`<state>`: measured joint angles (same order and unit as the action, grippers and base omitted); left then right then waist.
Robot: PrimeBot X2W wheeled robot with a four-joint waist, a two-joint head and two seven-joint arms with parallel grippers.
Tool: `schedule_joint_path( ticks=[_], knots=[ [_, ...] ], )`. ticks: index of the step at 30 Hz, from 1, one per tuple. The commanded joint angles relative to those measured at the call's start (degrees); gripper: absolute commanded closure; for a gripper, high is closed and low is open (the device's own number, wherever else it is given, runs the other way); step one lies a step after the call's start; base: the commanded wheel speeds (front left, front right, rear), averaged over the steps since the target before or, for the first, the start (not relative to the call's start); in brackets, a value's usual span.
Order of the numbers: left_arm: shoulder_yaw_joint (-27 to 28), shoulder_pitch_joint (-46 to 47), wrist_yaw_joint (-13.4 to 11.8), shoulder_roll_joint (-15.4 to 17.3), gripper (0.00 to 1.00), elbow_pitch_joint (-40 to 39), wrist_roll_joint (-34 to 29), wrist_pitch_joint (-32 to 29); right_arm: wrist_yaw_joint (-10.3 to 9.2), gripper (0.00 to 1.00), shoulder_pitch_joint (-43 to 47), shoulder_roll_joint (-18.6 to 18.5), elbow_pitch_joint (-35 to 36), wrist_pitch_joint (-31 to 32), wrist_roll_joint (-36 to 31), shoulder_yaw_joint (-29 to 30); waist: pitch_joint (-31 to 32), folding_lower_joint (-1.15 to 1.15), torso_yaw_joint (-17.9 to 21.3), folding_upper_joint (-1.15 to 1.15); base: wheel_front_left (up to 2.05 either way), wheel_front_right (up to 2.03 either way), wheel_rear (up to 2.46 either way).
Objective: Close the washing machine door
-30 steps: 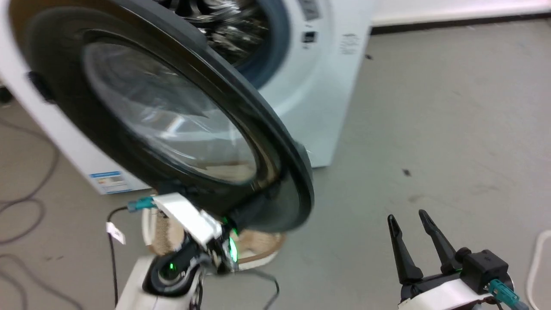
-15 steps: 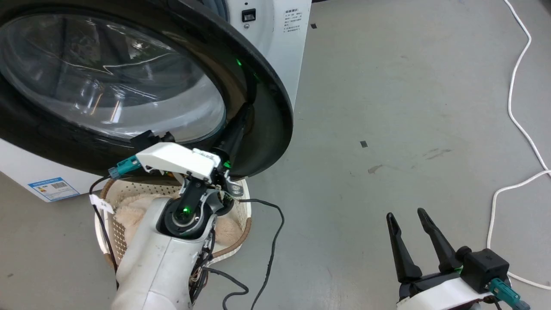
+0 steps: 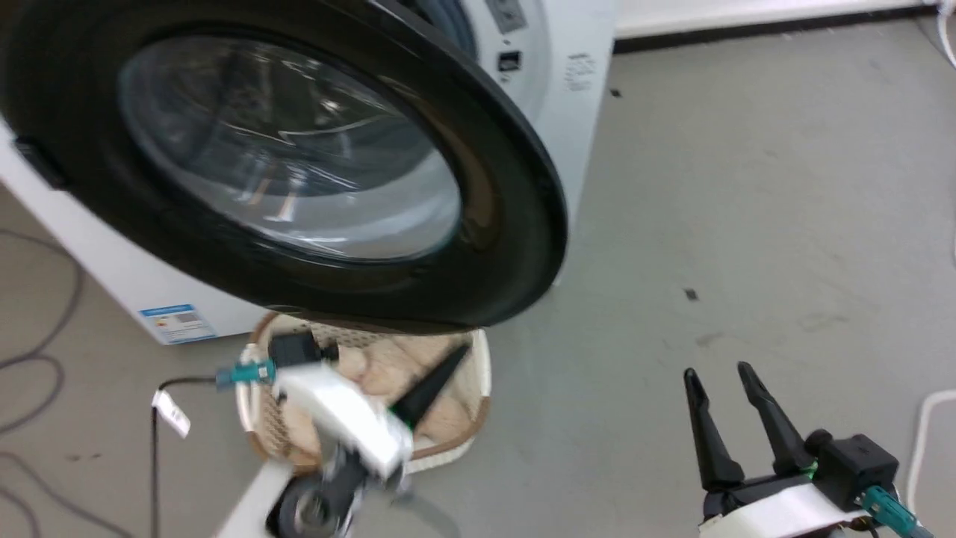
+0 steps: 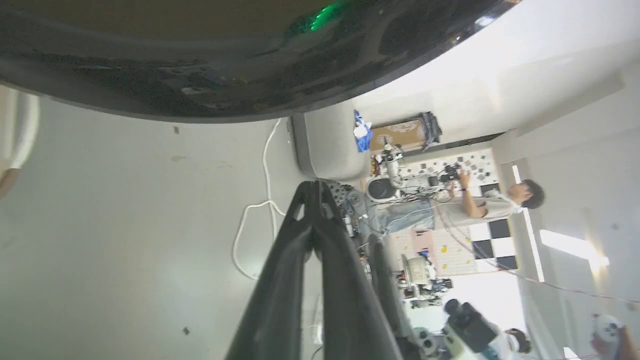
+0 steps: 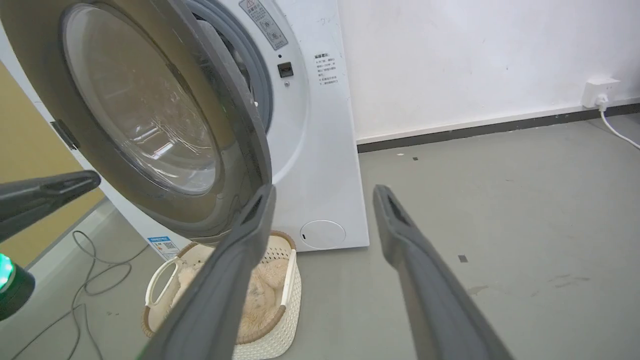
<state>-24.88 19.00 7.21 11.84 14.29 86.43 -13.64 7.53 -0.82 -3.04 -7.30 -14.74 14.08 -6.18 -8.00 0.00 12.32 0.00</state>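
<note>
washing machine door (image 3: 284, 164) hangs ajar, gap to the machine front (image 5: 320, 165) on the latch side, so not closed yet, looks like it needs a push home. left gripper (image 3: 454, 360) pinched together, empty, just under the door's rim; right gripper (image 3: 717, 371) spread wide, empty, well apart.

Glossy black-rimmed washing machine door (image 3: 291, 149) with clear glass — perforated plastic basket (image 5: 292, 305), matt grey floor (image 3: 747, 187)

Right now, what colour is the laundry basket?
Cream laundry basket with brown trim; right wrist view shows best.
</note>
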Motion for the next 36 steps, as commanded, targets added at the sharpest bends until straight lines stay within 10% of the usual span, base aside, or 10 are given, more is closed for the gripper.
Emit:
schedule_joint_path(
  ticks=[1, 6, 14, 20, 29, 31, 36],
  knots=[
    [-1.9, -2.3, 0.3, 2.9, 1.0, -1.4, -4.1, 0.4, -0.04, 0.0, 0.9, 0.2, 0.2, -0.3, -0.6, 0.4, 2.0, 0.0, -2.7, 0.0, 0.0, 0.0, 0.0],
    [-7.2, -5.8, -0.6, 12.8, 1.0, -0.5, -23.7, 9.4, -0.04, 0.0, 2.1, 0.2, 0.2, -0.3, -1.3, 0.8, 4.0, 0.0, -6.6, 0.0, 0.0, 0.0, 0.0],
    [-0.9, -7.7, -8.4, 15.2, 1.0, -2.9, -36.3, 27.5, -0.04, 0.0, 3.6, -0.1, 0.6, -0.3, -1.8, 1.0, 6.4, 0.0, -11.0, 0.0, 0.0, 0.0, 0.0],
    [9.6, -12.1, -12.6, 11.0, 1.0, -10.8, -46.0, 28.6, -0.04, 0.0, 4.2, -0.2, 1.1, -0.3, -2.0, 1.1, 7.1, 0.0, -12.5, 0.0, 0.0, 0.0, 0.0],
    [15.1, -23.2, -9.7, 2.1, 1.0, -15.5, -63.3, 28.6, -0.04, 0.0, 4.4, -0.8, 1.5, -0.3, -2.1, 0.4, 6.9, 0.0, -13.8, 0.0, 0.0, 0.0, 0.0],
    [14.9, -24.2, -8.9, 0.8, 0.0, -15.2, -65.9, 28.6, -0.04, 0.0, 4.3, -0.9, 1.6, -0.3, -2.2, 0.3, 6.8, 0.0, -13.9, 0.0, 0.0, 0.0, 0.0],
    [15.9, -24.7, -5.9, -1.5, 0.0, -13.9, -69.3, 28.6, -0.04, 0.0, 4.2, -1.0, 1.4, -0.3, -1.9, 0.0, 6.3, 0.0, -14.3, 0.0, 0.0, 0.0, 0.0]
  ],
)
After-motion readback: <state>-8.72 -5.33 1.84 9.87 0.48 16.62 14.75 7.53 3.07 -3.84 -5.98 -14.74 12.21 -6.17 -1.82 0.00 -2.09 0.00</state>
